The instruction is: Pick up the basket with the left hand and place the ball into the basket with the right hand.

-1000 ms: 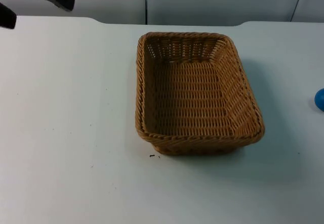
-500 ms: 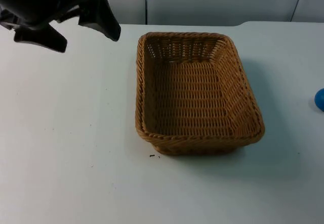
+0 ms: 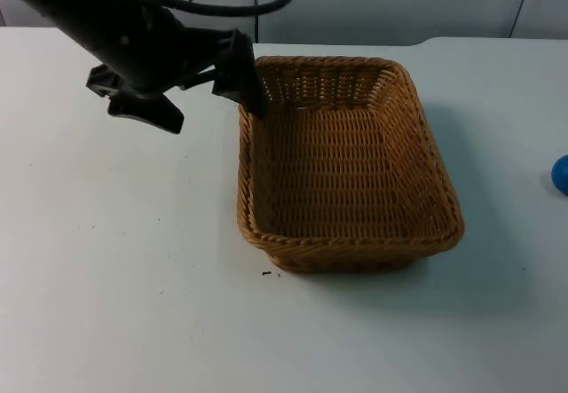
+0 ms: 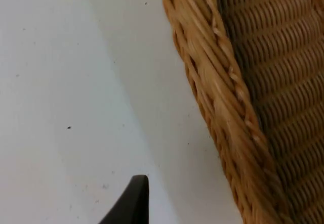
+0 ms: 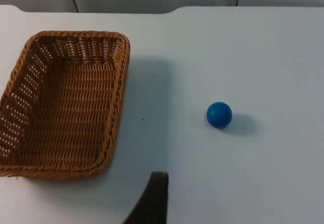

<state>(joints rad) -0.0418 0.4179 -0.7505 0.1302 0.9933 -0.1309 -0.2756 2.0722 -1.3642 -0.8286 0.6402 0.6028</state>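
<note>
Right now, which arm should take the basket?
Left. The left gripper is open at the basket rim's far left corner. The right arm waits back, with the ball on the table.

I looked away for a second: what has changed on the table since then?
The left end effector swept in from the far left corner to the basket's far left rim, open, one finger at the rim, nothing grasped. Basket and blue ball stayed put.

- The basket [image 3: 348, 164] sits mid-table [image 3: 106, 278].
- The ball [image 3: 561, 174] lies at its three o'clock, well apart.
- The left gripper [image 3: 213, 109] hangs at its ten o'clock, astride the rim corner.
</note>
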